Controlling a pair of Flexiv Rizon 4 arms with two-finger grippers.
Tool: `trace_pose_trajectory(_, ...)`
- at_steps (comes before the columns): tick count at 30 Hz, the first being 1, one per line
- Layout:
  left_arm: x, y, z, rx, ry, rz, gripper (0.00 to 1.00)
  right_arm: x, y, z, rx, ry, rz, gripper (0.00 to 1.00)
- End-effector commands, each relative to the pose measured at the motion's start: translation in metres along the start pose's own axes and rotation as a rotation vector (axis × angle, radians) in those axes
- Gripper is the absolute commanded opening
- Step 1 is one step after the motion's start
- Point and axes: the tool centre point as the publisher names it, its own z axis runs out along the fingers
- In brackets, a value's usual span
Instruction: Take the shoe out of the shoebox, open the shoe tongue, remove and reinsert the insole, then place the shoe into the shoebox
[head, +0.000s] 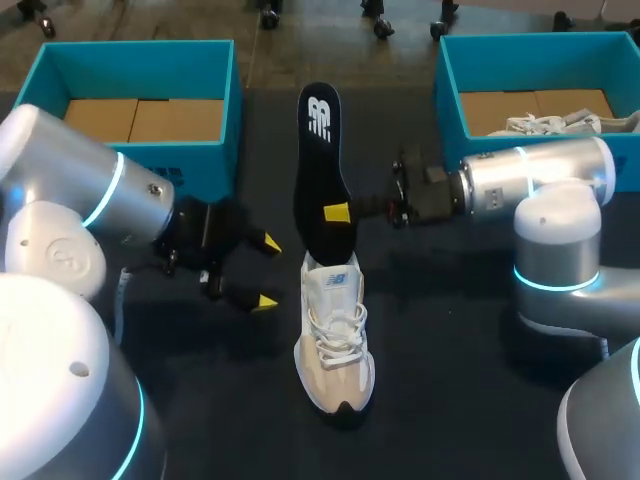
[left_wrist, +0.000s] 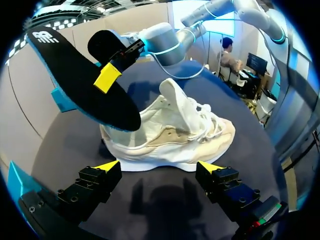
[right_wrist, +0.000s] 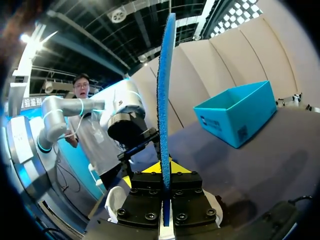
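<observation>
The dark tabletop (head: 450, 380) carries two teal boxes: the left shoebox (head: 205, 165) is bare inside, while the right shoebox (head: 540, 42) holds another white shoe (head: 560, 122); between them, nearer the robot, the shoe (head: 335, 340) stands on its sole on the tabletop, so the taking-out looks done. Its tongue (left_wrist: 172, 95) stands pulled up, so the opening looks done as well. The black insole (head: 318, 170) is out of the shoe, raised and slanting, its lower end just over the shoe's collar; the right gripper (head: 337, 212) has its fingers clamped on it from both sides. The left gripper (head: 266, 272) waits beside the shoe, fingers spread and holding nothing. What remains, by my reading: sliding the insole back in, then boxing the shoe.
</observation>
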Motion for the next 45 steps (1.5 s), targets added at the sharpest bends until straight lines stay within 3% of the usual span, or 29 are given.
trace_pose_trajectory(1,-0.012,-0.004,0.009,-0.012,0.017,0.009,1.00,0.000,-0.001,0.004,-0.004,-0.002,0.000,0.00)
trace_pose_trajectory(9,-0.020,-0.005,0.016,-0.019,0.012,0.025,1.00,0.004,0.001,0.007,-0.009,0.008,-0.004,0.00)
trace_pose_trajectory(45,-0.030,-0.009,0.034,-0.009,-0.017,0.017,1.00,0.002,-0.030,0.004,-0.016,0.029,0.035,0.00)
